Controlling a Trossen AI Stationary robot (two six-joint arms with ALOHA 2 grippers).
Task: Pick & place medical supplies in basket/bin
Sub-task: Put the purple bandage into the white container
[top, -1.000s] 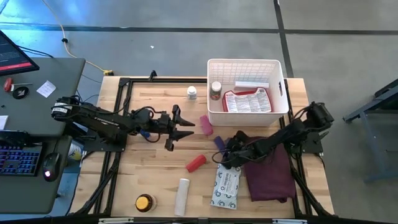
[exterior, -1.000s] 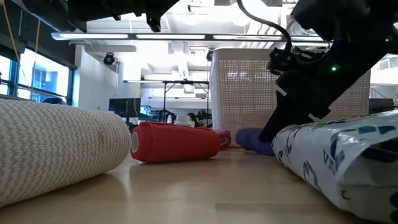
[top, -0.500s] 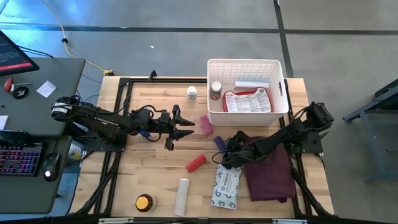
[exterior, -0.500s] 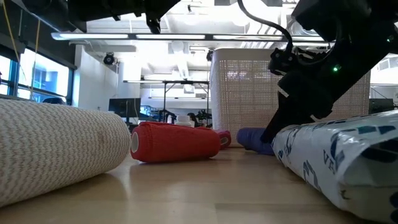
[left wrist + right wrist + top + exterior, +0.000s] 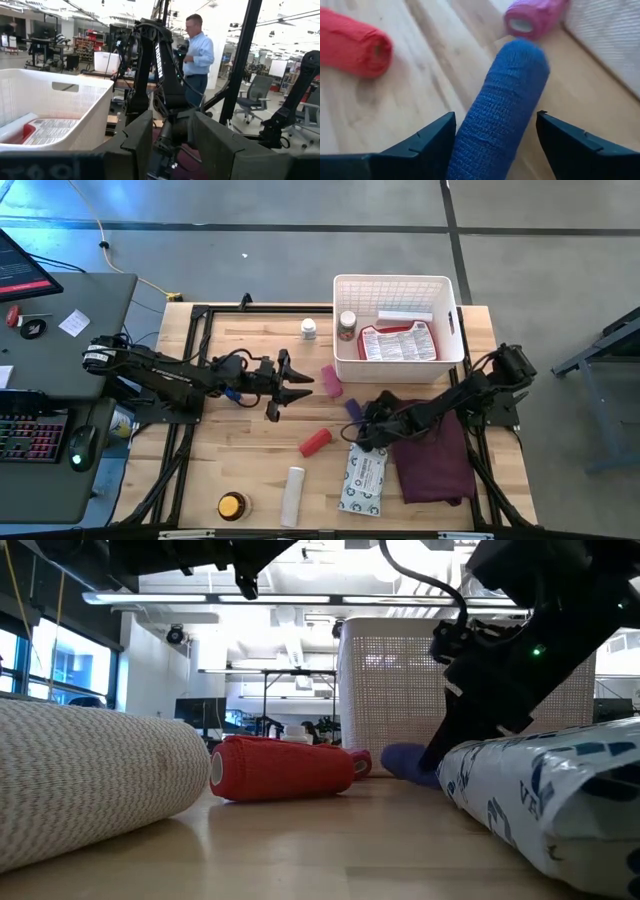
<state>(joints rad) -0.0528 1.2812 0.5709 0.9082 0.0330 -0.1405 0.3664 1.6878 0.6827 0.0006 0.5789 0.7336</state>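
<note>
Best done by closing squarely across the middle of the blue-purple woven bandage roll (image 5: 497, 110), lying on the wooden bench (image 5: 250, 470) just before the white lattice plastic basket (image 5: 345, 365), then lifting clear of the rim. Stretched low over the maroon cloth (image 5: 435, 465): right gripper (image 5: 495, 145), spread, straddling that roll. Hovering mid-bench, left gripper (image 5: 290, 388) spread, empty.

Bright even overhead light, ceiling strip glare in low view, blurred near objects, soft shadows
</note>
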